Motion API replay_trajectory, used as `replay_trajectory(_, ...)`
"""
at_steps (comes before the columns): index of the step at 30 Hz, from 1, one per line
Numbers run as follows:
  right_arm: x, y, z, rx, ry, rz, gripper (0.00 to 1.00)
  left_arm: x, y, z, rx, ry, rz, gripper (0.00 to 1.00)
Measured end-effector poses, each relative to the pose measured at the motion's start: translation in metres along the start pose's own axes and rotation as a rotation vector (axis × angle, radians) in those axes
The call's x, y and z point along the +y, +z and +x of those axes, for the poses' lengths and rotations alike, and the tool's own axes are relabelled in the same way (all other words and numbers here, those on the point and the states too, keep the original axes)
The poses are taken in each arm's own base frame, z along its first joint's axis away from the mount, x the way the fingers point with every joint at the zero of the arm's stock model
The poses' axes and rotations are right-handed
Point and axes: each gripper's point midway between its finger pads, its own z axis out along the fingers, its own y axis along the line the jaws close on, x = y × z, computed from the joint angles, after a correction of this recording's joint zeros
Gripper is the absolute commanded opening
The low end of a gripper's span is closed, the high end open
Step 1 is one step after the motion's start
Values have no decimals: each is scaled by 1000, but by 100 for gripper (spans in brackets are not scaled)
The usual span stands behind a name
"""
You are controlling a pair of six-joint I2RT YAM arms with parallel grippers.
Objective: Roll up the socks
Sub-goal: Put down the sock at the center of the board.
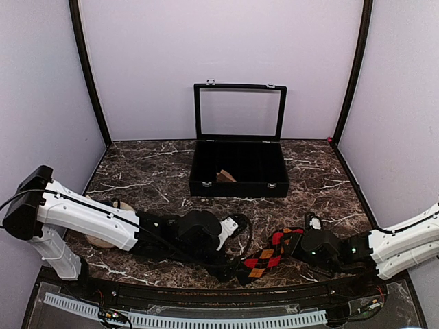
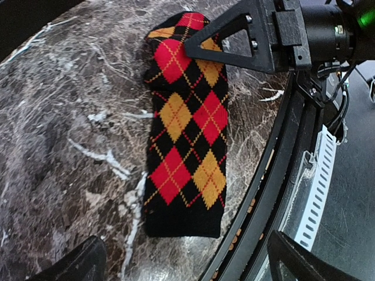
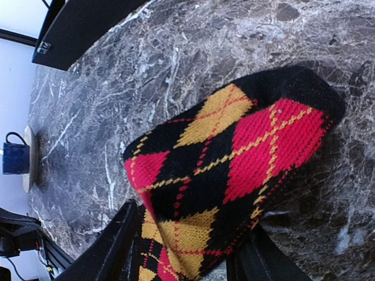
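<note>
The argyle sock [image 1: 267,255] lies flat on the marble near the table's front edge, running diagonally. My left gripper [image 1: 233,264] hovers just off its black cuff end, open wide, with nothing between its fingers; in the left wrist view the sock [image 2: 187,134] stretches away from that gripper [image 2: 184,257]. My right gripper [image 1: 300,245] is at the toe end. There the sock [image 3: 234,152] is folded over and lies between the parted fingers of that gripper [image 3: 190,222], which is open. A tan sock [image 1: 225,176] sits in the black case.
The black compartment case [image 1: 239,186] stands mid-table with its glass lid [image 1: 239,110] upright. A blue mug [image 3: 14,158] on a wooden coaster [image 1: 103,240] sits at the left, partly under my left arm. The table's black rim [image 2: 275,170] runs right beside the sock.
</note>
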Motion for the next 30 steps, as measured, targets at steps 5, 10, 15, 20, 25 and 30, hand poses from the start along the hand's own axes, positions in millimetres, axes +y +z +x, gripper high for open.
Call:
replay_trajectory(5, -3, 1, 1, 7, -13, 33, 45, -7, 21, 2, 41, 55, 19, 94)
replay_trajectory(10, -3, 0, -1, 4, -17, 56, 46, -5, 41, 12, 91, 93, 9, 93)
replay_trajectory(15, -1, -2, -5, -11, -22, 67, 46, 4, 57, 19, 132, 117, -46, 93)
replay_trajectory(20, -3, -2, -6, -13, -33, 82, 46, 19, 67, 24, 173, 132, -135, 91)
replay_trajectory(25, -4, -3, -7, -16, -45, 93, 46, 34, 74, 29, 209, 141, -225, 91)
replay_trajectory(30, 1, -4, -10, -24, -56, 89, 46, 41, 75, 23, 212, 137, -293, 91)
